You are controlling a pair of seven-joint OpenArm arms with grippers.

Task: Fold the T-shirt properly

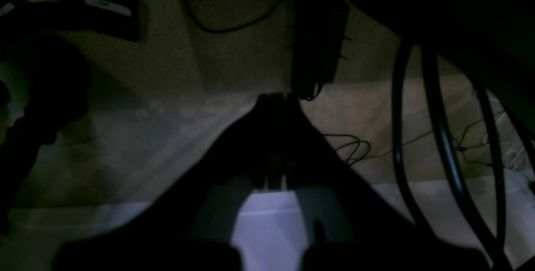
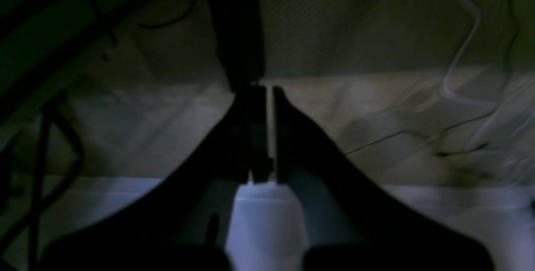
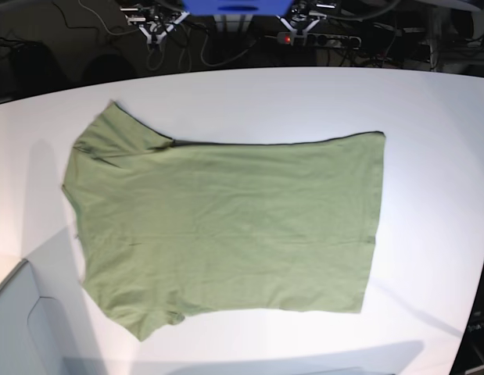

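Observation:
The olive-green T-shirt lies spread flat on the white table in the base view. Its sleeves point to the left and its hem runs down the right side. Both grippers appear in the base view, and neither touches the shirt. In the left wrist view my left gripper is a dark shape with its fingers pressed together, shut on nothing. In the right wrist view my right gripper shows only a thin slit between its fingers and holds nothing. Both wrist views look past a white table edge at the floor, and the shirt is out of view there.
A grey rounded part sits at the table's bottom left corner. Cables and a power strip lie on the floor behind the table. Thick black cables hang to the right of the left gripper. A dark object stands beyond the right gripper.

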